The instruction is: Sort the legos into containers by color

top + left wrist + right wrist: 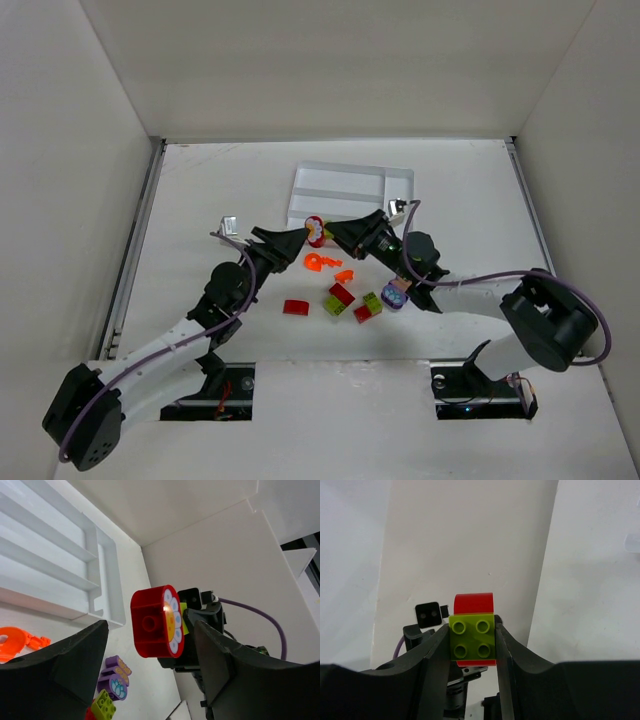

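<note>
1. Two grippers meet just in front of the white tray [50, 607], raised off the table [200, 200].
2. Right gripper [472, 627]: I see its jaws closed on a lime green brick [472, 639], with the studs facing its camera. A red round piece [150, 622] with a flower-print face is joined to the brick's far side.
3. Left gripper [300, 236]: jaws stand apart, one finger on either side of the red round piece. Neither finger touches it, and I see nothing held.
4. Other legos [342, 297] in orange, red, green and purple lie loose on the table between the arms, outside the tray.
</note>
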{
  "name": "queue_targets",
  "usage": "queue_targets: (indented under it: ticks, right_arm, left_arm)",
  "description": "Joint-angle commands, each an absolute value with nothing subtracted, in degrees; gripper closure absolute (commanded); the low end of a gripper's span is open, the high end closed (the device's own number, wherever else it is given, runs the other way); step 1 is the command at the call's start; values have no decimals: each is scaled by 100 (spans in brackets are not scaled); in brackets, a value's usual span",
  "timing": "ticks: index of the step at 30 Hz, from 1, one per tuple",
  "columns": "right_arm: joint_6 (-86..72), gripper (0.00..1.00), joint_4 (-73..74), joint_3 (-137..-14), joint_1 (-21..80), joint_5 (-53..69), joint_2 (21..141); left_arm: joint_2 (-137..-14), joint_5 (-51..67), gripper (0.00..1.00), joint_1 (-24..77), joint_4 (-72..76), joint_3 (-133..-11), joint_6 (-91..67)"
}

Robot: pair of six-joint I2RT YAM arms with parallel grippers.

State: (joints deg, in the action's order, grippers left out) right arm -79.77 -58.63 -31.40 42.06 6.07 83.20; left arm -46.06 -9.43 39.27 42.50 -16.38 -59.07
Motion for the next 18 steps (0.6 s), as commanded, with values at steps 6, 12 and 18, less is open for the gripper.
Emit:
queue_targets:
  ticks: [6, 12, 18]
  right_arm:
    - [-8068, 68, -6697, -3375, 4346, 659, 8578]
    - [-8200, 68, -6872, -3454, 4504, 642, 8876]
    - [-8543, 68, -7444, -3463, 4513, 712, 9175]
  left_arm:
    - [-4764, -729, 35, 3810, 4596, -1740, -6187]
    - [-4904, -677, 40, 3784, 4781, -1784, -6258]
    - [-4913, -659, 47, 3696, 4895, -1688, -6425]
